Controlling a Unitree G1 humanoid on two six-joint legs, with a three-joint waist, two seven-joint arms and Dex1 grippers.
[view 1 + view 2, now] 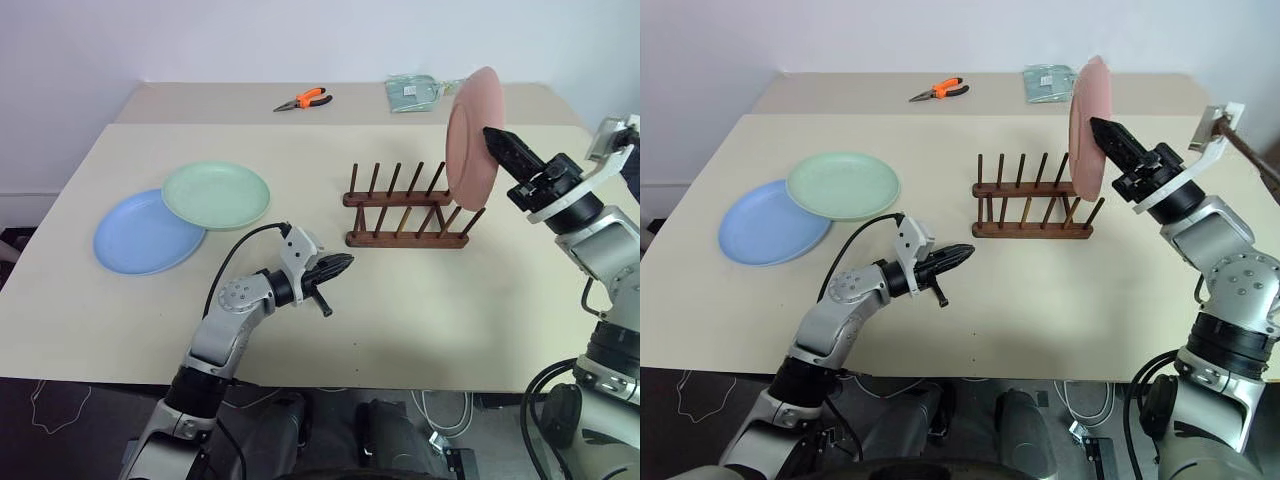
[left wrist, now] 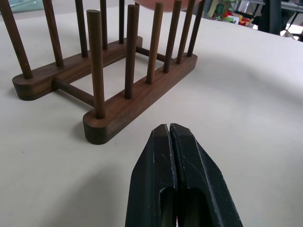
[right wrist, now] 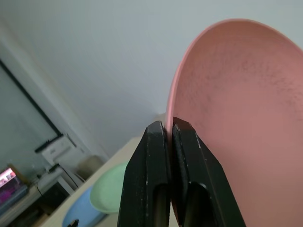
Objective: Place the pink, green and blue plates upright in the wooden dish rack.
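My right gripper [image 1: 492, 136] is shut on the rim of the pink plate [image 1: 472, 135], which hangs upright in the air above the right end of the wooden dish rack [image 1: 405, 211]. The plate's lower edge is near the tops of the rightmost pegs. On the table at the left, the green plate [image 1: 216, 194] lies flat, overlapping the blue plate [image 1: 145, 233]. In front of the rack, low over the table, my left gripper [image 1: 345, 262] is shut and holds nothing. The rack's slots are bare in the left wrist view [image 2: 113, 71].
Orange-handled pliers [image 1: 304, 99] and a clear plastic packet [image 1: 412, 92] lie on the far table behind the rack. Between the rack and the plates at the left there is bare beige table [image 1: 420, 300].
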